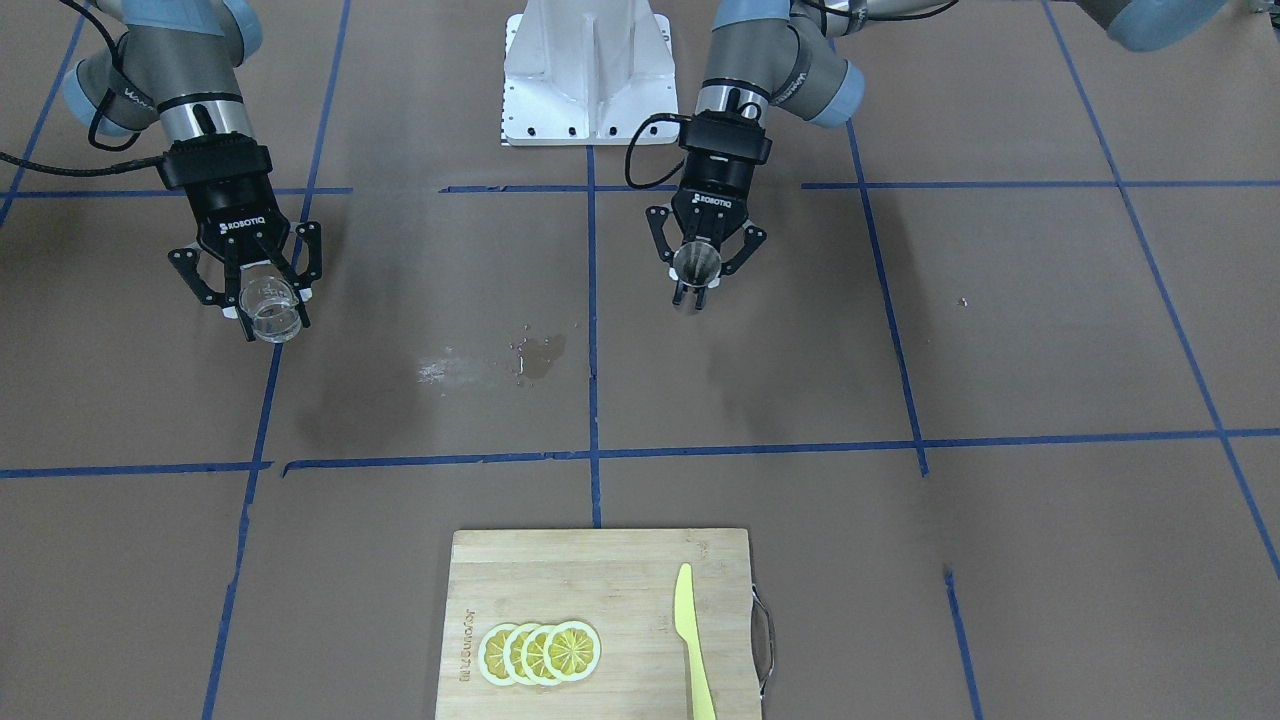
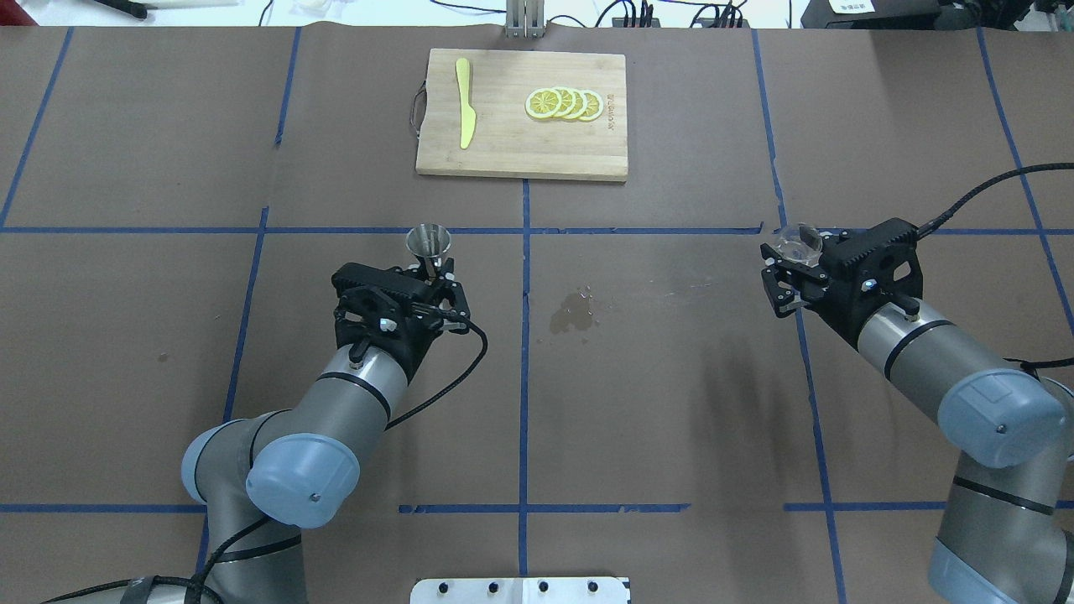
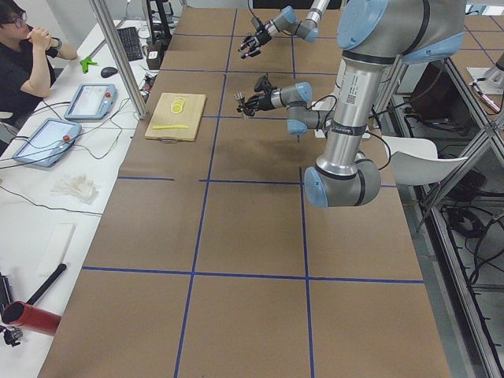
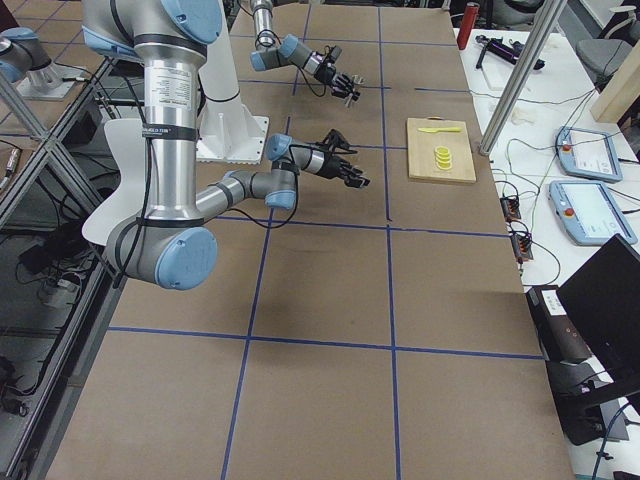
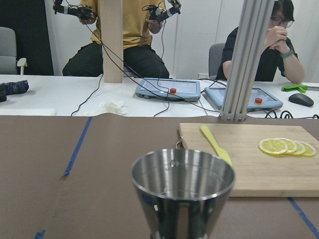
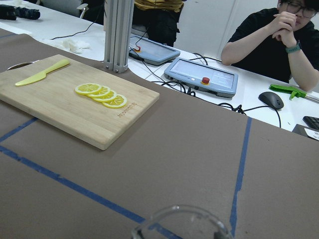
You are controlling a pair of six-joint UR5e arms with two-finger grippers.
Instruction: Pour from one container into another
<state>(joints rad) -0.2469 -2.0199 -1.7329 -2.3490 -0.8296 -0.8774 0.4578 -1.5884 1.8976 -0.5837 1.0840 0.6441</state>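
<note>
"ROBOTIQ" on left tool point(image 1: 694, 286), right tool point(image 1: 271, 312)

Silver arms point(image 2: 361, 390), pale-blue joint caps point(image 2: 302, 482) — left gripper point(image 1: 692, 298), right gripper point(image 1: 275, 318) black, ROBOTIQ-marked; black cables point(image 2: 445, 382).

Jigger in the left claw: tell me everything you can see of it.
The jigger is a small cup of shiny grey metal, with a round open mouth on a cone that narrows to a slim waist. Its lower part is hidden. It stands upright, mouth up, clamped below the upper cone by the left claw, apparently clear of the table. The wrist view shows a smooth, reflective inside; whether it holds liquid is unclear. Nothing else touches it.
</note>
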